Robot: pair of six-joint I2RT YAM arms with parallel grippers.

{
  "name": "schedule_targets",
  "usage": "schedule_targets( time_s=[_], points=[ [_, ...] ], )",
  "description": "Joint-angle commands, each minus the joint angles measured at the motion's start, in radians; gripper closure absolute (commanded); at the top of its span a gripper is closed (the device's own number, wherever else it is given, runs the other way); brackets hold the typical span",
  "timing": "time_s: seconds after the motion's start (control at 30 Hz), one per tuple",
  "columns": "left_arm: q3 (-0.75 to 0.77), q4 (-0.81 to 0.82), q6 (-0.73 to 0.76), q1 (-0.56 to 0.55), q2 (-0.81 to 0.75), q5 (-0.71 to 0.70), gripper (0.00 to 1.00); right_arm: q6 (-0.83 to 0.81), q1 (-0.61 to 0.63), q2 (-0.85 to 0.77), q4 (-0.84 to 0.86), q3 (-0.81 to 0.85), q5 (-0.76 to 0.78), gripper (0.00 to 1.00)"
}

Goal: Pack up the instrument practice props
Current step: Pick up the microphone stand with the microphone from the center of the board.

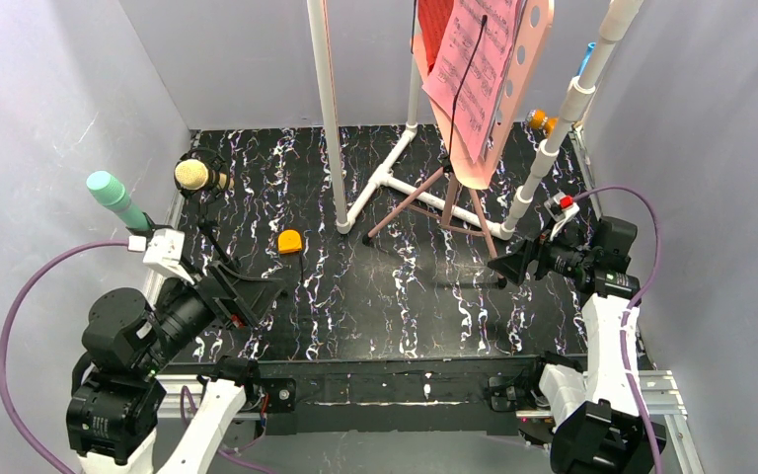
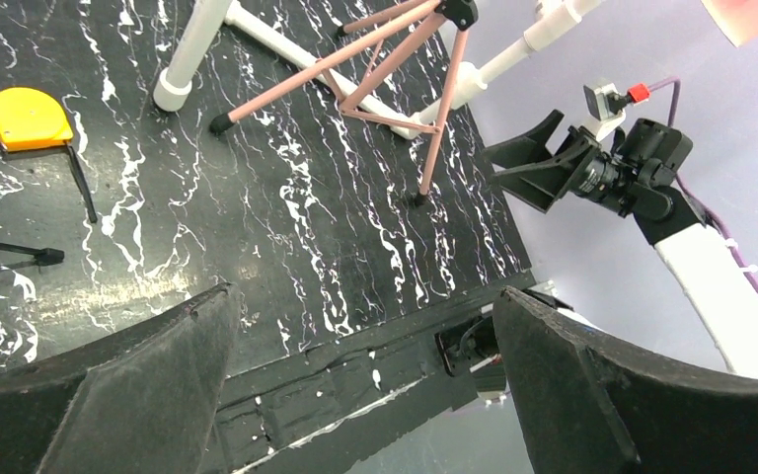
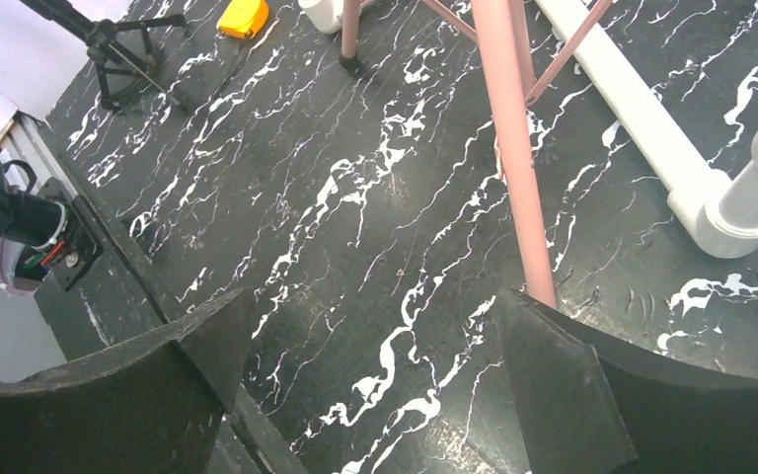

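Both grippers were empty, jaws spread wide: we saw the left gripper (image 1: 253, 293) at the front-left of the table (image 1: 385, 296) and the right gripper (image 1: 516, 265) beside a leg of the pink music stand (image 1: 541, 35). The stand stood at the rear and bore sheet music (image 1: 474, 69) and a red folder (image 1: 436, 30). The mint-green microphone (image 1: 113, 195) and yellow microphone (image 1: 193, 175) stood far left.

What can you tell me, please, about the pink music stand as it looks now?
The pink music stand stands upright at the table's far middle, amid the white pipe frame. Its tilted desk, a pink board punched with round holes, carries pink sheet music and a red folder. Thin pink tripod legs end in dark feet; one foot lies close beside the open right gripper.
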Motion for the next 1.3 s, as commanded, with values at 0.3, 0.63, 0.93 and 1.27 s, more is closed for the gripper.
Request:
schedule_targets(
  time_s=[0.3, 0.63, 0.93, 1.27],
  points=[
    [0.081, -0.087, 0.068, -0.004, 0.047, -0.149, 0.00, -0.076, -0.004, -0.016, 0.033, 0.010, 0.015, 0.00],
    [0.237, -0.188, 0.077, -0.005, 0.105, -0.295, 0.00, -0.055, 0.024, 0.007, 0.063, 0.004, 0.046, 0.00],
    [0.245, -0.222, 0.058, -0.004, 0.171, -0.465, 0.00, -0.066, 0.064, 0.008, 0.061, 0.003, 0.105, 0.00],
    [0.024, -0.037, 0.214, -0.005, 0.198, -0.541, 0.00, -0.063, 0.065, 0.029, 0.069, 0.006, 0.131, 0.00]
  ],
)
